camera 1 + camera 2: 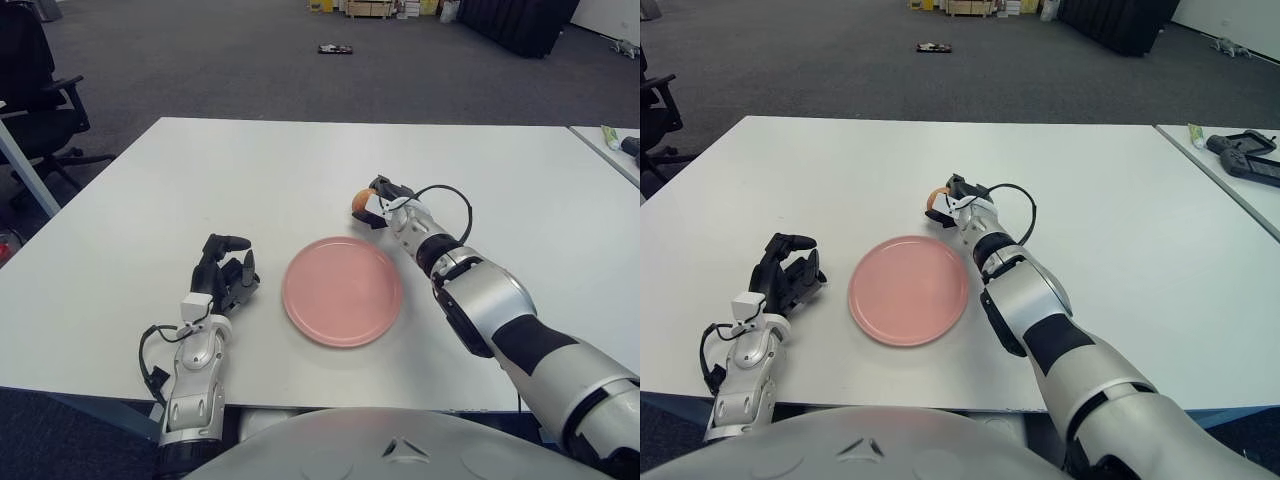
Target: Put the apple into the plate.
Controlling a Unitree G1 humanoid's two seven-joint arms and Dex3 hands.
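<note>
A small orange-red apple (pixel 359 203) is just beyond the far right rim of the pink plate (pixel 330 300), on the white table (pixel 250 170). My right hand (pixel 377 200) reaches over from the right and its dark fingers are closing around the apple, hiding most of it. Whether the apple touches the table I cannot tell. Nothing lies on the plate. My left hand (pixel 225 272) shows to the left of the plate, fingers loosely bent and holding nothing.
A black office chair (pixel 40 100) stands off the table's left side. A second table at the right carries a dark controller (pixel 1245 150) and a small tube (pixel 1196 133). The table's front edge runs close to my body.
</note>
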